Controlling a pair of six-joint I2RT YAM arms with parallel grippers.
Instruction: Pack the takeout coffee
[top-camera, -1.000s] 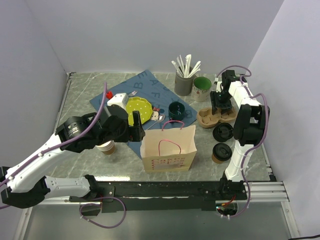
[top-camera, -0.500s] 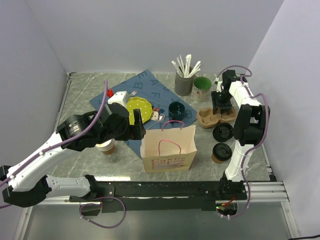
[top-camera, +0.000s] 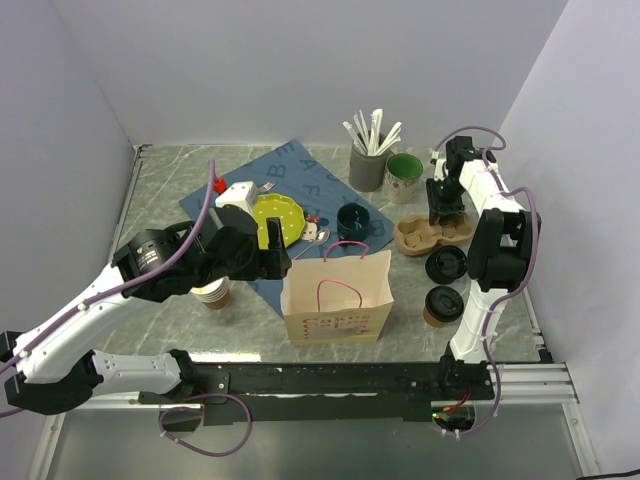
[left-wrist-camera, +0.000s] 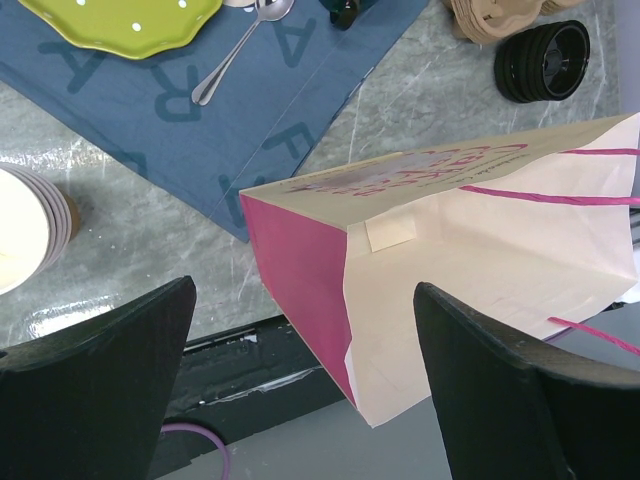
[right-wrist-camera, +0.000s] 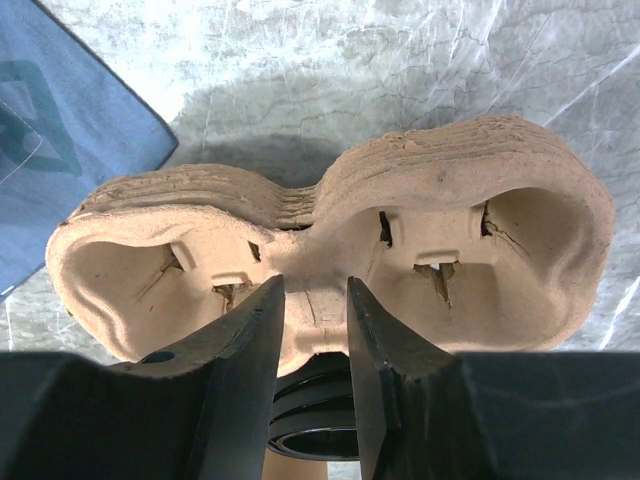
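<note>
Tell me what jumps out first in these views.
The open paper bag stands centre-front, with the left gripper open just beside its mouth. At far right, the right gripper is part open over the middle ridge of the pulp cup carrier, while the takeout coffee sits untouched at the near right.

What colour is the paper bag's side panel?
Magenta, on the cream paper bag's side panel, best in left wrist view.
</note>
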